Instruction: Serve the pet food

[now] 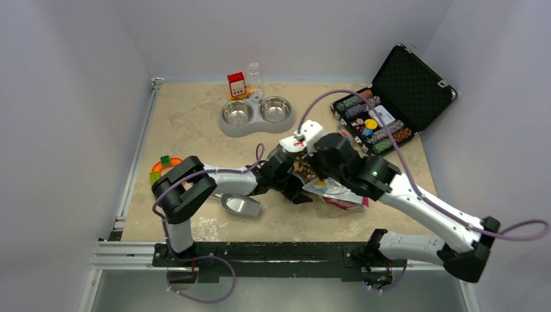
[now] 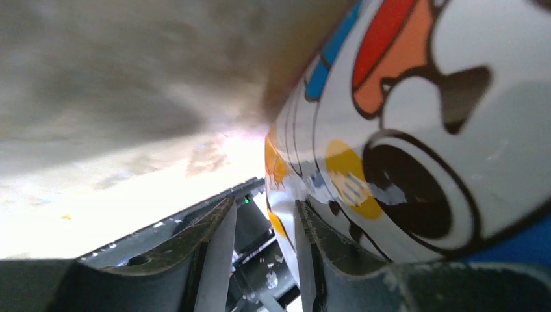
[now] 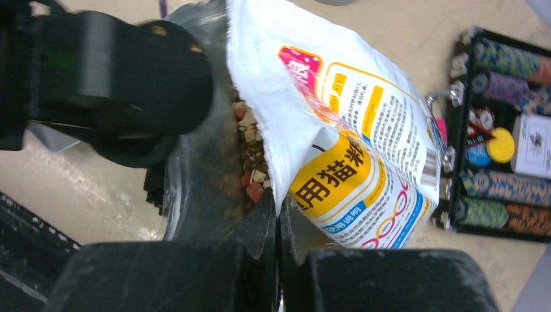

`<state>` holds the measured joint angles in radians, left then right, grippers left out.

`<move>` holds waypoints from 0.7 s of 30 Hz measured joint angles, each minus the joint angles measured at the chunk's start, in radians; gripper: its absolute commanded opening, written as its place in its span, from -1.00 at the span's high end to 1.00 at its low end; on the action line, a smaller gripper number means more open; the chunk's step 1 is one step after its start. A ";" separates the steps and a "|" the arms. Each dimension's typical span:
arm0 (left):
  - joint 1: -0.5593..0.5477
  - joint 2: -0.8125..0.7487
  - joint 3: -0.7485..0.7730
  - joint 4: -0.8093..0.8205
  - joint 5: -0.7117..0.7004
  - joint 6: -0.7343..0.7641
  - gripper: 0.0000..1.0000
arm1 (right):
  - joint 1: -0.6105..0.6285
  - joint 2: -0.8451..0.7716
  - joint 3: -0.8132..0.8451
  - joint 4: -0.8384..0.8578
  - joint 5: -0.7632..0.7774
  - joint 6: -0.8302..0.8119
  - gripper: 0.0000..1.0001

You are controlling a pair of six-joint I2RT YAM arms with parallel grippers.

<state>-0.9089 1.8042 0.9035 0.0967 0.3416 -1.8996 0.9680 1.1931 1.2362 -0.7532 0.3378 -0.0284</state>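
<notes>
Metal scoop point(image 1: 242, 205) beside bag point(image 3: 364, 130), pet food point(image 3: 252, 162) inside

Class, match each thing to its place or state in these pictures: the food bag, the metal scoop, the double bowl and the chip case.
Things:
1 food bag
2 metal scoop
3 double bowl
4 chip case

Places or states:
A lid standing open, far right
B pinched in the right gripper
C lying flat beside the left arm
D at the far edge of the table

Pairs: 1-B, 2-C, 3-D, 4-A
</notes>
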 measured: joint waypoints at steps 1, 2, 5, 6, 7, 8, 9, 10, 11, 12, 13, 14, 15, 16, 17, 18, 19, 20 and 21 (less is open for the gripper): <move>-0.008 0.014 0.024 0.003 0.002 0.002 0.10 | -0.029 -0.065 -0.056 0.028 0.001 0.018 1.00; -0.013 0.016 0.036 0.010 0.011 0.006 0.08 | -0.060 -0.129 -0.106 0.051 0.002 0.037 1.00; -0.014 -0.014 0.035 0.021 0.065 0.035 -0.03 | -0.125 -0.272 -0.209 0.097 0.011 0.089 1.00; -0.012 -0.038 0.022 0.014 0.087 0.054 -0.13 | -0.138 -0.311 -0.241 0.108 0.011 0.109 1.00; -0.006 -0.077 -0.006 0.006 0.111 0.074 -0.20 | -0.142 -0.331 -0.258 0.114 0.011 0.123 1.00; 0.001 -0.120 -0.039 -0.002 0.129 0.089 -0.31 | -0.144 -0.349 -0.274 0.120 0.007 0.141 1.00; 0.016 -0.185 -0.096 0.000 0.150 0.105 -0.34 | -0.144 -0.362 -0.289 0.127 0.002 0.159 1.00; 0.048 -0.278 -0.171 -0.010 0.173 0.115 -0.37 | -0.144 -0.376 -0.305 0.137 -0.014 0.181 1.00; 0.078 -0.349 -0.215 -0.031 0.185 0.126 -0.39 | -0.144 -0.379 -0.314 0.142 -0.022 0.194 1.00; 0.119 -0.429 -0.252 -0.067 0.194 0.143 -0.39 | -0.144 -0.385 -0.327 0.153 -0.034 0.213 1.00; 0.161 -0.509 -0.270 -0.126 0.199 0.169 -0.39 | -0.144 -0.388 -0.340 0.162 -0.046 0.230 1.00; 0.204 -0.584 -0.271 -0.188 0.198 0.205 -0.40 | -0.144 -0.392 -0.355 0.170 -0.059 0.247 1.00; 0.241 -0.654 -0.257 -0.256 0.192 0.255 -0.40 | -0.144 -0.398 -0.368 0.175 -0.071 0.262 1.00; 0.269 -0.708 -0.228 -0.334 0.181 0.319 -0.42 | -0.144 -0.404 -0.377 0.176 -0.082 0.276 1.00; 0.288 -0.747 -0.179 -0.423 0.159 0.397 -0.43 | -0.143 -0.410 -0.383 0.174 -0.095 0.288 1.00; 0.296 -0.761 -0.129 -0.499 0.132 0.467 -0.43 | -0.140 -0.413 -0.384 0.169 -0.098 0.299 1.00; 0.307 -0.761 -0.041 -0.606 0.087 0.575 -0.45 | -0.129 -0.415 -0.378 0.150 -0.100 0.323 1.00; 0.314 -0.746 0.034 -0.689 0.042 0.662 -0.46 | -0.123 -0.415 -0.377 0.148 -0.100 0.325 1.00; 0.318 -0.725 0.101 -0.762 -0.001 0.730 -0.47 | -0.117 -0.389 -0.358 0.115 -0.114 0.343 1.00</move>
<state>-0.5911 1.0794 1.0050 -0.6651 0.3405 -1.1698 0.8509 0.8043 0.8783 -0.6380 0.2241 0.3149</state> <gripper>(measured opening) 0.718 0.007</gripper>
